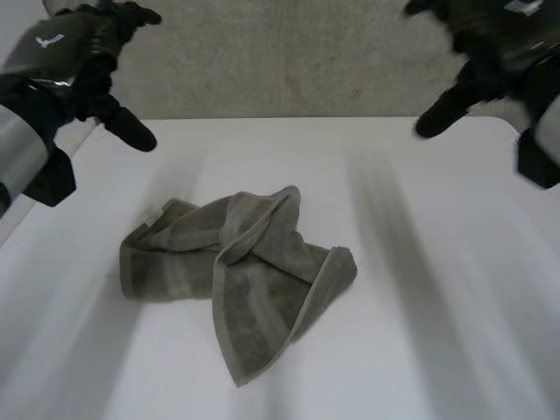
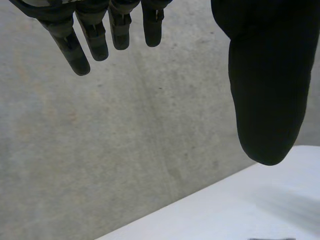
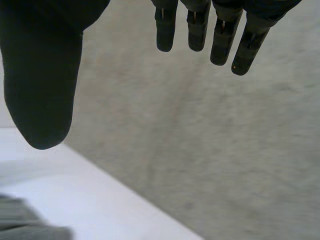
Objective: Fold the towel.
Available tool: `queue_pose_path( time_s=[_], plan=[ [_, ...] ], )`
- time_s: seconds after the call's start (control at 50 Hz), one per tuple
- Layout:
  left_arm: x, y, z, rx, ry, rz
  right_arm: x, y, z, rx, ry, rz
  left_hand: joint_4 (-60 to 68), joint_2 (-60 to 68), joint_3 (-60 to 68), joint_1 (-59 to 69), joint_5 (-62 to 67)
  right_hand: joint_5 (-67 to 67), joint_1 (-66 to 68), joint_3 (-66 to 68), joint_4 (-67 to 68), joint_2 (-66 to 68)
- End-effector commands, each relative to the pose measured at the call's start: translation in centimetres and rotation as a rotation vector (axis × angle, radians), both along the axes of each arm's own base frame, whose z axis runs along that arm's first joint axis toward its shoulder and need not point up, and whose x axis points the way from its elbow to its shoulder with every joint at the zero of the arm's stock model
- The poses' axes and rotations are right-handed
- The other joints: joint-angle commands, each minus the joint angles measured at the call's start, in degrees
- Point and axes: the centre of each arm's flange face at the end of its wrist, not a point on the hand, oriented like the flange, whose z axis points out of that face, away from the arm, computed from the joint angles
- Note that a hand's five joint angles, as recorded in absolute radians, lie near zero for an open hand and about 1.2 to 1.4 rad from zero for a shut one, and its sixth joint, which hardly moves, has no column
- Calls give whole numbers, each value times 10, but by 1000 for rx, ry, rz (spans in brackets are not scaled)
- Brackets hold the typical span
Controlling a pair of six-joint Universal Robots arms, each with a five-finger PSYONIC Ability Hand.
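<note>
Grey-green towel (image 1: 254,289), white table (image 1: 437,350)

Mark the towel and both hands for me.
towel (image 1: 254,280), head view, middle of the crumpled cloth.
left hand (image 1: 74,52), head view, broad part of the hand.
right hand (image 1: 499,48), head view, broad part of the hand.

I've got my left robot hand (image 1: 74,57) held high, fingers (image 2: 82,47) straight, thumb spread wide, gripping nothing. My right robot hand (image 1: 490,52) mirrors it opposite, fingers (image 3: 220,42) extended, empty.
</note>
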Motion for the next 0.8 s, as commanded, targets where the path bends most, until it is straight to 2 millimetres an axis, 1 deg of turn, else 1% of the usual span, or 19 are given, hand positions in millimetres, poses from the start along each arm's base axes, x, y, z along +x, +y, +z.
queue_pose_path(
  time_s=[0.02,0.06,0.1,0.14,0.2,0.22,0.24,0.26,0.28,0.3,0.32,0.34,0.36,0.38,0.46,0.5,0.66,0.72,0.8],
  plan=[
    [-10,-18,-18,1,-40,-35,41,3,-51,160,78,222,17,18,18,13,-3,-36,-24,-19,-33,-36],
    [-11,-27,-26,9,-64,-26,62,9,-82,223,133,305,19,19,20,15,-1,-36,-24,-19,-33,-36],
    [-11,-36,-36,21,-91,-14,70,10,-91,232,159,329,17,18,18,13,-3,-36,-24,-19,-33,-36],
    [-8,-52,-57,57,-143,16,77,11,-103,245,193,352,19,19,20,15,-1,-36,-24,-19,-33,-36],
    [-3,-60,-67,87,-163,37,94,14,-132,259,278,402,19,19,20,15,-1,-36,-24,-19,-33,-36],
    [5,-70,-80,123,-175,64,104,15,-144,245,312,429,20,21,22,17,1,-36,-24,-19,-33,-36],
    [13,-79,-93,164,-184,90,104,15,-144,245,313,429,20,21,22,17,1,-36,-24,-19,-33,-36],
    [13,-79,-93,165,-184,90,113,15,-157,227,344,452,20,21,22,17,1,-36,-24,-19,-33,-36],
    [19,-87,-106,204,-191,112,122,14,-169,206,363,469,20,21,22,17,1,-36,-24,-19,-33,-36],
    [24,-92,-120,253,-197,124,122,14,-169,206,363,470,20,21,22,17,1,-36,-24,-19,-33,-36],
    [24,-92,-120,254,-197,124,130,9,-179,175,371,476,20,21,22,17,1,-36,-24,-19,-33,-36],
    [29,-94,-136,308,-213,134,130,9,-179,175,371,476,20,21,22,17,1,-36,-24,-19,-33,-36],
    [29,-94,-136,309,-213,134,137,3,-187,142,367,477,20,21,22,17,1,-36,-24,-19,-33,-36],
    [33,-96,-149,356,-222,145,143,-5,-195,113,353,471,22,23,23,18,3,-36,-24,-19,-33,-36],
    [56,-96,-177,490,-238,206,159,-10,-209,63,334,479,25,26,27,22,6,-2,11,15,1,-1],
    [60,-92,-182,526,-245,218,173,-8,-223,38,328,501,25,26,27,22,6,58,71,75,61,59],
    [64,-79,-198,601,-268,221,188,-10,-242,31,328,528,57,58,58,53,38,267,280,284,270,268],
    [62,-75,-200,611,-270,210,196,-16,-238,-1,308,524,111,112,112,107,91,663,675,680,666,663],
    [60,-73,-203,616,-274,200,197,-21,-219,-43,286,499,140,140,141,136,120,664,676,681,667,664]
  ],
)
